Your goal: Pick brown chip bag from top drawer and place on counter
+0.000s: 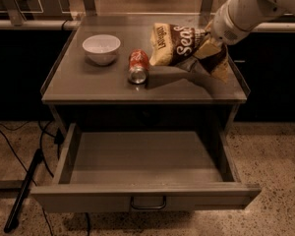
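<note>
The brown chip bag (179, 47) hangs tilted above the right half of the counter (88, 85) and casts a shadow on it. My gripper (205, 42) comes in from the upper right and is shut on the bag's right end; the bag hides the fingertips. The bag's lower right corner droops near the counter's right edge. The top drawer (142, 163) is pulled fully open below the counter, and its inside is bare. Its pull handle (147, 203) shows at the front centre.
A red soda can (138, 67) lies on its side near the counter's middle, just left of the bag. A white bowl (102, 48) stands at the back left. A dark pole and cables (24, 191) lie on the floor at left.
</note>
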Tool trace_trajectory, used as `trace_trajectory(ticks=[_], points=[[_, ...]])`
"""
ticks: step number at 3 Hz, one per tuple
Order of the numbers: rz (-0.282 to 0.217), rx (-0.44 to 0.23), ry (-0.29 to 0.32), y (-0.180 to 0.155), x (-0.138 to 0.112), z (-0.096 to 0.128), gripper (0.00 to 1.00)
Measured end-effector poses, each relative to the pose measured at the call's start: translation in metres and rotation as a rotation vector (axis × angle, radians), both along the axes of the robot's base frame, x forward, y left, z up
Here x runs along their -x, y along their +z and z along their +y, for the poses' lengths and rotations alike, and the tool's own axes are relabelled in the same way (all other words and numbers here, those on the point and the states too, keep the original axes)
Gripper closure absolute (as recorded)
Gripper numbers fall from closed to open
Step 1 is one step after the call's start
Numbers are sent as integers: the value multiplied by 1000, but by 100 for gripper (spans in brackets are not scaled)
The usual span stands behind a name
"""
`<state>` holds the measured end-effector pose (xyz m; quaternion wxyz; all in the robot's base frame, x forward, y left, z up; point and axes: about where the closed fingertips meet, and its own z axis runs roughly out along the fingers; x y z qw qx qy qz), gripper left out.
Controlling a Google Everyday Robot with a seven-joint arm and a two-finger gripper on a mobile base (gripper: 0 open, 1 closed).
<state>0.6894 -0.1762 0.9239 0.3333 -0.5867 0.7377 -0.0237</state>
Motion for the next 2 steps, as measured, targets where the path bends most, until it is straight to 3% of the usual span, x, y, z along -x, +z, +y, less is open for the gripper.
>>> trace_trajectory(ticks=[1, 2], points=[[26, -40, -29, -18, -3, -13, 100], [57, -109, -34, -40, -4, -10, 100]])
